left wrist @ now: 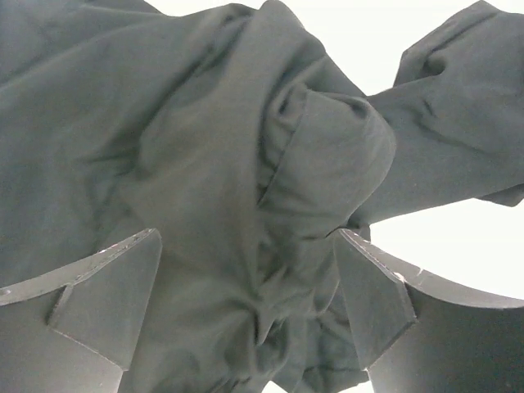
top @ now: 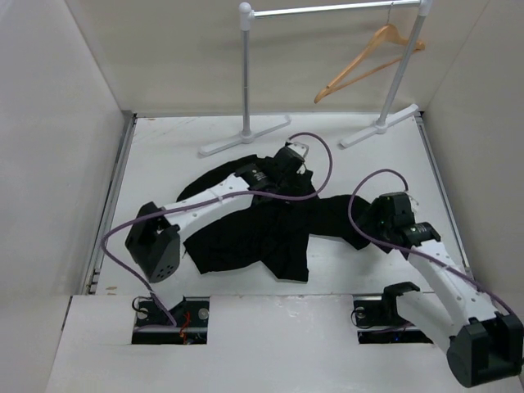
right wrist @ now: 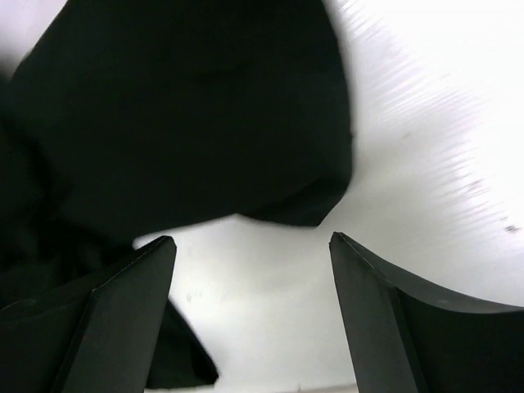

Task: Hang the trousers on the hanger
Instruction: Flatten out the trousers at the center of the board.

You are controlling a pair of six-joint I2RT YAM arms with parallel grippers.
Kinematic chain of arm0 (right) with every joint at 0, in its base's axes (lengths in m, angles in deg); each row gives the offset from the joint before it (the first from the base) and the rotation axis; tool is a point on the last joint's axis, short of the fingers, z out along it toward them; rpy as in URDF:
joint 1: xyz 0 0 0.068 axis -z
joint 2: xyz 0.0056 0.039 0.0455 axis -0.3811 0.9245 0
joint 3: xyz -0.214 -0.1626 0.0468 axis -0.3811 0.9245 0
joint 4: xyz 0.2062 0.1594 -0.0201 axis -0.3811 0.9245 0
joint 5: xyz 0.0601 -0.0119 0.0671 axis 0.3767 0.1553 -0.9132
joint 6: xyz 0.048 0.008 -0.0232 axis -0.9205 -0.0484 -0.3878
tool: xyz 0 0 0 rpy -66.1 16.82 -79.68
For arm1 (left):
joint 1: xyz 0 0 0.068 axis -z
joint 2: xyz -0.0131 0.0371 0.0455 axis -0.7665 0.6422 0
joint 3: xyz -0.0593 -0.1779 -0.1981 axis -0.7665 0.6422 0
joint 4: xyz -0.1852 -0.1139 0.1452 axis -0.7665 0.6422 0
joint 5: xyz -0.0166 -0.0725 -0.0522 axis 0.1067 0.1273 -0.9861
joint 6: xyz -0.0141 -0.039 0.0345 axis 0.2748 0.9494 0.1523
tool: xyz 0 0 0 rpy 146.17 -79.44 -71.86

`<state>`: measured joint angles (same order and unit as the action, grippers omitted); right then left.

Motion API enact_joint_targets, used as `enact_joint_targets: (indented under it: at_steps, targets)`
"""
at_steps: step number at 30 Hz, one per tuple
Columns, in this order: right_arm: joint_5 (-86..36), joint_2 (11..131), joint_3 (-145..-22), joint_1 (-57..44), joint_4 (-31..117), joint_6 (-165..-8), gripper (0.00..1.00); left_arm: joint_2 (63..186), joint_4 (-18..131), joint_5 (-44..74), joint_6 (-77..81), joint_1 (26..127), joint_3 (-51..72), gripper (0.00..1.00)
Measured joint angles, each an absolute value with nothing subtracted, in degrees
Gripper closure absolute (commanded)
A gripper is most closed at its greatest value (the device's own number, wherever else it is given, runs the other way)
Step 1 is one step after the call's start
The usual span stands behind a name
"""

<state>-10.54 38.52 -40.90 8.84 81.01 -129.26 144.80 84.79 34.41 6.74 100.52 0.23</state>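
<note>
The black trousers lie crumpled across the middle of the white table. My left gripper hangs over their far edge. In the left wrist view it is open, its fingers spread wide on either side of a bunched fold of the trousers. My right gripper sits at the trousers' right end. In the right wrist view it is open over bare table, with the trousers' edge just beyond its tips. The tan wooden hanger hangs on the rail at the back right.
A grey metal rail stand stands at the back, its two feet resting on the table. White walls close in the left, right and back sides. Purple cables loop off both arms.
</note>
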Motion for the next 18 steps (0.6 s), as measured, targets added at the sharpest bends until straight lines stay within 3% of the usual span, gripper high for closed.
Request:
enact_joint_targets:
  at_steps: [1,4,6,7,9,11,18]
  targets:
    - [-10.27,39.95,-40.9,10.5,80.07,-129.28,0.19,146.19,84.35,34.11,6.89,100.59,-0.04,0.26]
    - [-9.84,45.06,-40.97,13.85,76.57,-129.28,0.26,151.44,83.48,33.95,7.31,100.61,0.07,0.71]
    - [-9.86,49.61,-41.23,14.52,74.21,-129.23,0.36,152.75,83.28,34.3,7.72,99.78,1.98,0.85]
    - [-9.9,52.08,-41.43,14.55,73.03,-129.28,0.44,152.45,83.21,34.37,7.92,98.97,3.66,0.88]
    - [-10.19,56.73,-42.08,14.55,70.5,-129.52,0.73,149.47,82.36,34.52,8.75,96.46,8.12,0.92]
    - [-10.8,59.86,-42.96,14.48,68.42,-130.09,0.9,144.12,81.81,34.63,9.95,92.7,13.08,0.94]
    - [-9.6,57.74,-53.01,5.3,66.85,-131.09,0.95,114.22,80.42,34.41,20.29,74.95,29.89,0.93]
